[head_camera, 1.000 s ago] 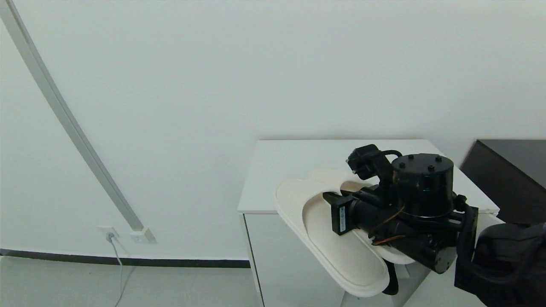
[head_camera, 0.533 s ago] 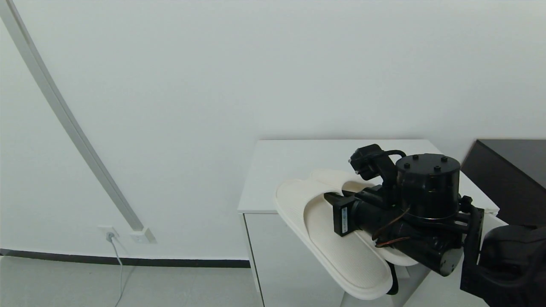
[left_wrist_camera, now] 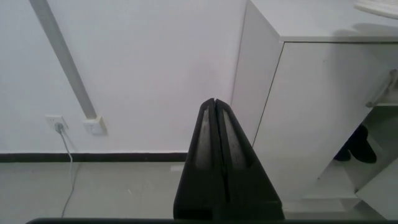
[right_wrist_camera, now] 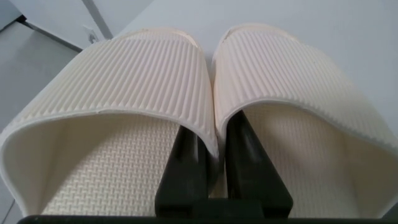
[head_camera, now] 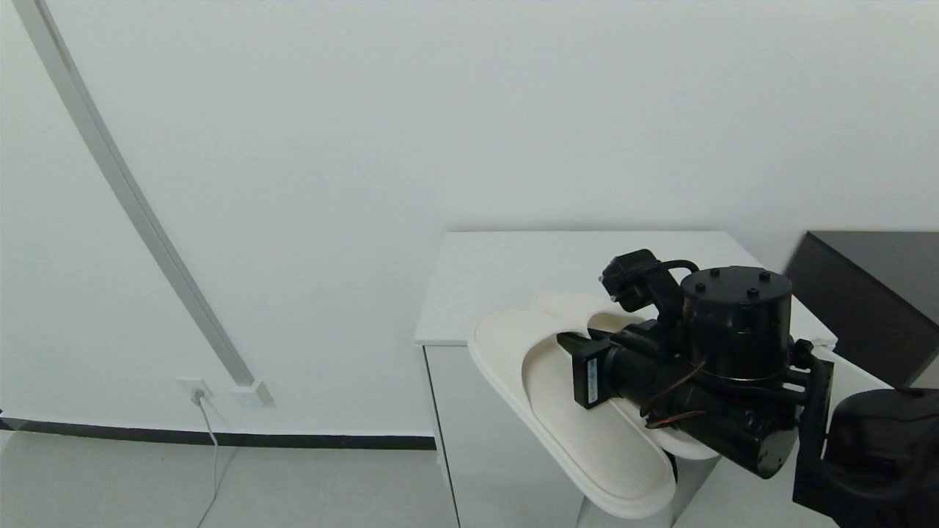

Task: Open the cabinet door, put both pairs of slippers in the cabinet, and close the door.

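R gripper [right_wrist_camera: 214,146] clamped on pair of cream slippers [head_camera: 579,411]: one finger [right_wrist_camera: 186,168] inside each strap, the two inner strap edges pinched between. Slippers side by side, inner edges touching, ribbed straps up. Held in air, tilted: toes up and far-left, heels lower and near-right. In head view, toes overlapping near-left corner of white cabinet [head_camera: 557,268]; contact w/ cabinet top can't be told.

L gripper [left_wrist_camera: 215,112] pressed together, nothing between fingers, held low, near side of cabinet's left front corner, pointing toward wall. Lower cabinet compartment open in left wrist view, dark shoes [left_wrist_camera: 357,146] inside on bottom shelf. Upper front panel w/ bar handle [left_wrist_camera: 382,93] above that opening.

Wall socket [head_camera: 194,385] w/ cable plugged in, low on far wall, left of cabinet. Slanted grey trunking [head_camera: 132,198] running down wall to just beside socket. Dark table [head_camera: 873,293] right of cabinet.
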Robot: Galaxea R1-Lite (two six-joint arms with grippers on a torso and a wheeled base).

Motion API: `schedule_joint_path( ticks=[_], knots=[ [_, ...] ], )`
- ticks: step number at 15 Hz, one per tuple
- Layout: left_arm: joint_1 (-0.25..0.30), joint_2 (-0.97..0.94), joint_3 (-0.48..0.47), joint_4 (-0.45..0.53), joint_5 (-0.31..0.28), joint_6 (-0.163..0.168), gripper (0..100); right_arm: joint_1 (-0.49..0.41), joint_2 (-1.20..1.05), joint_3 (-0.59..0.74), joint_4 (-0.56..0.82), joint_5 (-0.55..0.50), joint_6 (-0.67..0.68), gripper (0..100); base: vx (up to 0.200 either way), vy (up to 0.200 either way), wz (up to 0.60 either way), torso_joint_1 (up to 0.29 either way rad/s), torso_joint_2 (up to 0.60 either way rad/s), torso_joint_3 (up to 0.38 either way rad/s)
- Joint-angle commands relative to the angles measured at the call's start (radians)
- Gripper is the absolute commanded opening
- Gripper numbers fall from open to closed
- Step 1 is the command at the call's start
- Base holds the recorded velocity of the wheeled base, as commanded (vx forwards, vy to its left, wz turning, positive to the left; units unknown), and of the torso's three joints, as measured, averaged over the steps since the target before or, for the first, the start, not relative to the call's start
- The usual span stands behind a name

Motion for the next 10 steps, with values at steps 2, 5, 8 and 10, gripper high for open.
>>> schedule_joint_path(
  ticks=[2, 5, 8, 10],
  knots=[
    [0.0, 0.001, 0.0, 0.0, 0.0, -0.001, 0, -0.001, 0.006, 0.0, 0.001, 0.0, 0.0, 0, -0.2, 0.0, 0.0, -0.01, 0.0, -0.002],
    [0.0, 0.001, 0.0, 0.0, 0.0, -0.001, 0, 0.001, 0.008, 0.001, 0.001, 0.0, 0.0, 0, -0.2, 0.0, 0.0, 0.004, 0.01, -0.001],
    [0.0, 0.001, 0.0, 0.0, 0.0, -0.001, 0, 0.002, 0.009, 0.004, 0.001, -0.002, 0.0, 0, 0.0, 0.0, 0.0, 0.0, 0.0, 0.0],
    [0.0, 0.001, 0.0, 0.0, 0.0, -0.001, 0, 0.002, 0.012, 0.006, 0.001, -0.002, -0.001, 0, 0.0, 0.0, 0.0, 0.0, 0.0, 0.0]
  ],
)
